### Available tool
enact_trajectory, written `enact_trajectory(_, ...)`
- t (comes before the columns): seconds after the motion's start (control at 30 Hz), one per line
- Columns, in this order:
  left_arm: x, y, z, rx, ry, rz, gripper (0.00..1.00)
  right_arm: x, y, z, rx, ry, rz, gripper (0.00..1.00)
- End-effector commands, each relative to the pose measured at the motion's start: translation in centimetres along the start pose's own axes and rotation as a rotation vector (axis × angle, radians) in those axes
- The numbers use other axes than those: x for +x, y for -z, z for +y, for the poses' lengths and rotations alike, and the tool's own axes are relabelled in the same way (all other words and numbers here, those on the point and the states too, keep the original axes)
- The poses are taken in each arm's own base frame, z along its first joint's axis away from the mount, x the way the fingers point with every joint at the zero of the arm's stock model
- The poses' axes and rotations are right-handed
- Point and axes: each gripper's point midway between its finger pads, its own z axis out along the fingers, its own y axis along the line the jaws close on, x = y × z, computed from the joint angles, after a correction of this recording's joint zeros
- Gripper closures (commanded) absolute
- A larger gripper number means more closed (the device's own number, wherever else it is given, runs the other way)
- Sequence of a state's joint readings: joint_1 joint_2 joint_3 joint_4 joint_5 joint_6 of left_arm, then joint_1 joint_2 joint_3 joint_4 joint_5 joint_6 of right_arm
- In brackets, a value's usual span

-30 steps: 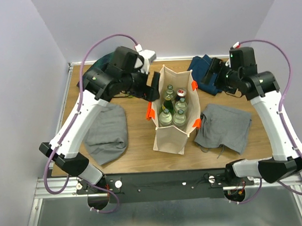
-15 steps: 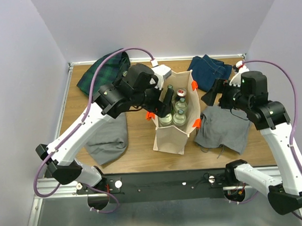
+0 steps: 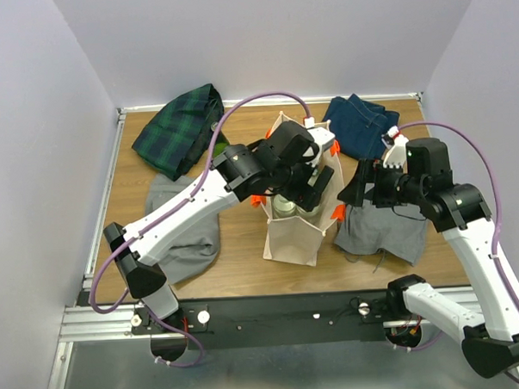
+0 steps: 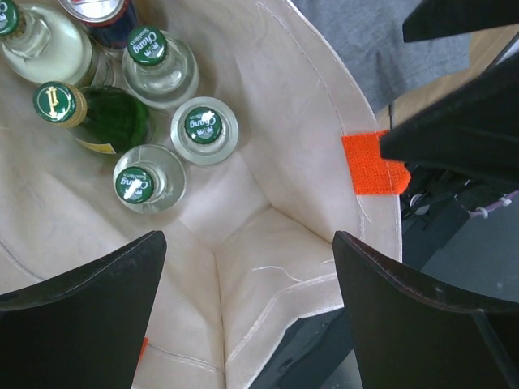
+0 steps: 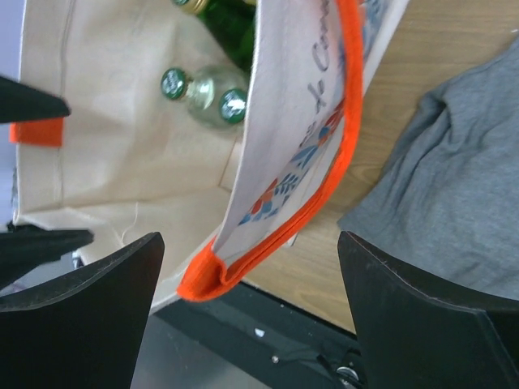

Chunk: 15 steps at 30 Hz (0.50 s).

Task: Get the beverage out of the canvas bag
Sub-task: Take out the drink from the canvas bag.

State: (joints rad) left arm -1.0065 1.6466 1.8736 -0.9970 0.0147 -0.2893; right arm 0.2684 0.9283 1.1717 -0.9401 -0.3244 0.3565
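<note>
Within the last second the left gripper (image 4: 249, 243) swung from the left of the bag (image 3: 291, 236) to above its open mouth, fingers apart and empty. The right gripper (image 5: 251, 243), fingers also apart, drew in beside the bag's right wall. One green bottle stood on the table, the others inside, none held.

canvas bag (image 3: 291, 238): beige, orange-handled, upright, open | bottles (image 4: 204, 130): one on the table, the others upright inside

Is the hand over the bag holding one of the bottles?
No, the left hand is open above the canvas bag, clear of the bottles inside.
</note>
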Motion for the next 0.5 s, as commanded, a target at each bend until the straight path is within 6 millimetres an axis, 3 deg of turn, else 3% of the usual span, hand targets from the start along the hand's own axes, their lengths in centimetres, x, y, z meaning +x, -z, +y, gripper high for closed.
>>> enact_trajectory(0.0,0.3,0.3,-0.2,-0.031,0.01,-0.005,0.07,2.9,0.8,0.9,-0.08,0.007,0.072,0.04)
enact_trajectory(0.13,1.8,0.1,-0.8,-0.021,0.027,0.021,0.08,3.9,1.5,1.0,-0.086,0.014,0.103,0.04)
enact_trajectory(0.27,3.9,0.5,-1.5,-0.036,0.035,0.032,0.11,2.6,2.7,1.9,-0.1,0.036,0.048,0.03)
enact_trajectory(0.47,3.8,2.7,-1.2,-0.044,0.092,-0.066,0.1,0.6,3.1,5.0,-0.246,0.013,-0.003,0.04)
